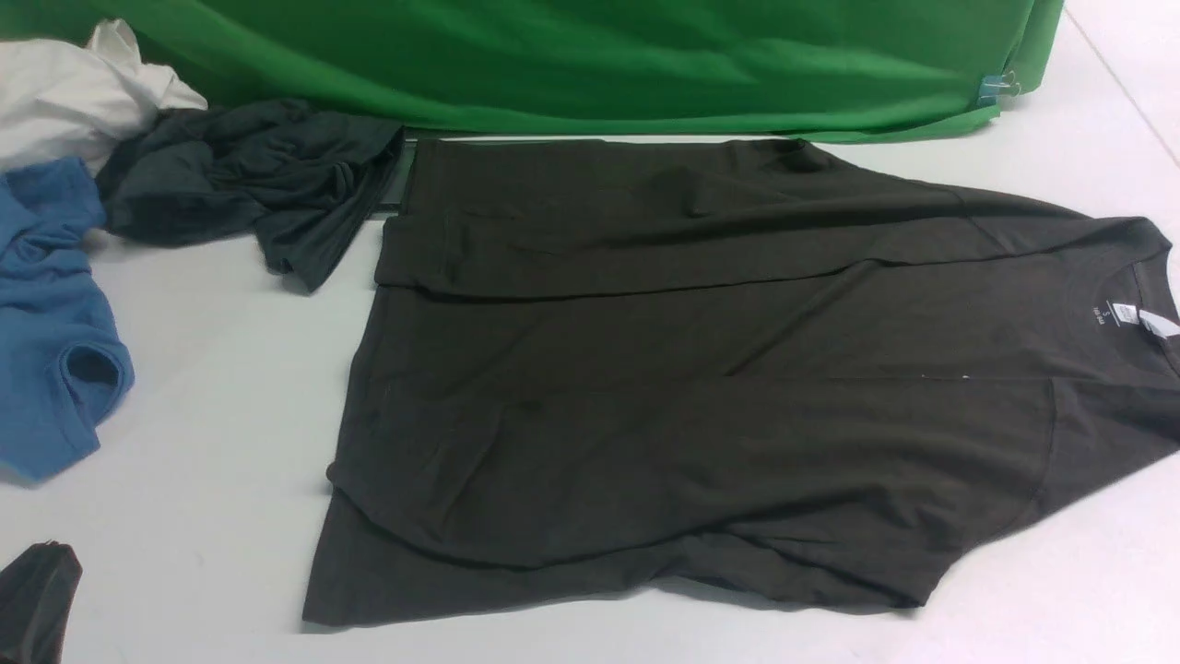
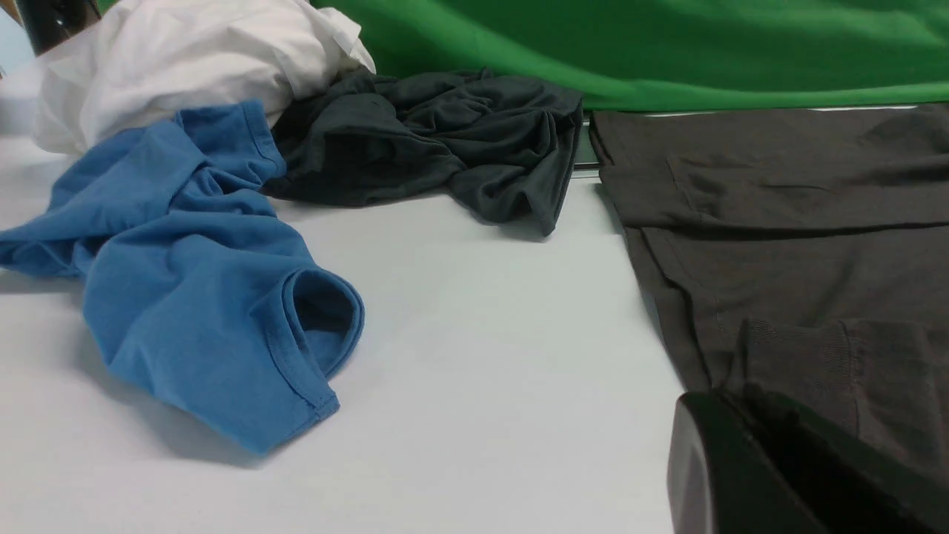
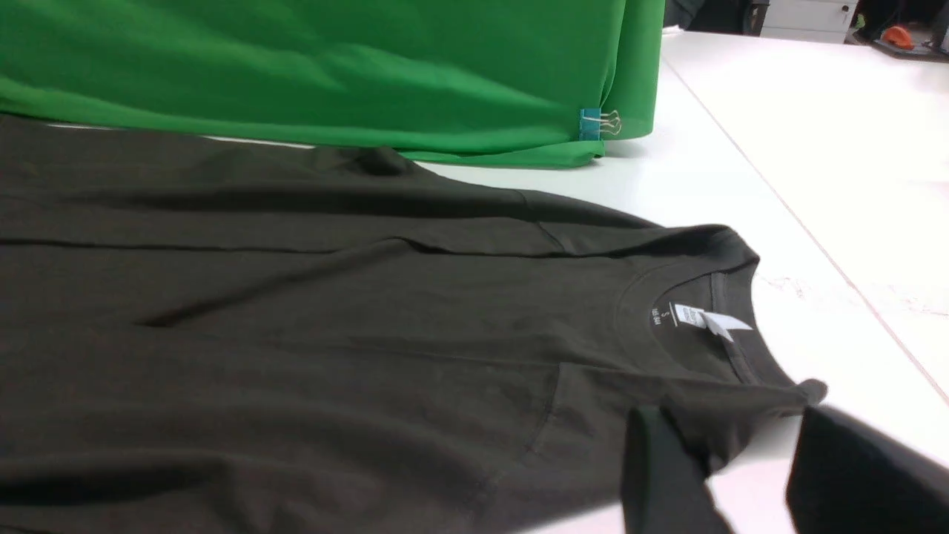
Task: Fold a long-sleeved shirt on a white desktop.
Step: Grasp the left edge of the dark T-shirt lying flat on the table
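Observation:
The long-sleeved shirt, dark olive-brown, lies flat on the white desktop with both sleeves laid across its body. Its round neck and white label point to the right edge. My left gripper sits at the near left corner, well away from the hem, and in the left wrist view it is shut on nothing. My right gripper shows only in the right wrist view. It is open, and the shirt's near shoulder corner lies on the desk below and beyond its fingers.
A blue shirt, a crumpled charcoal garment and a white cloth are piled at the far left. The green backdrop runs along the back, held by a binder clip. A grey tray edge shows beside the charcoal garment.

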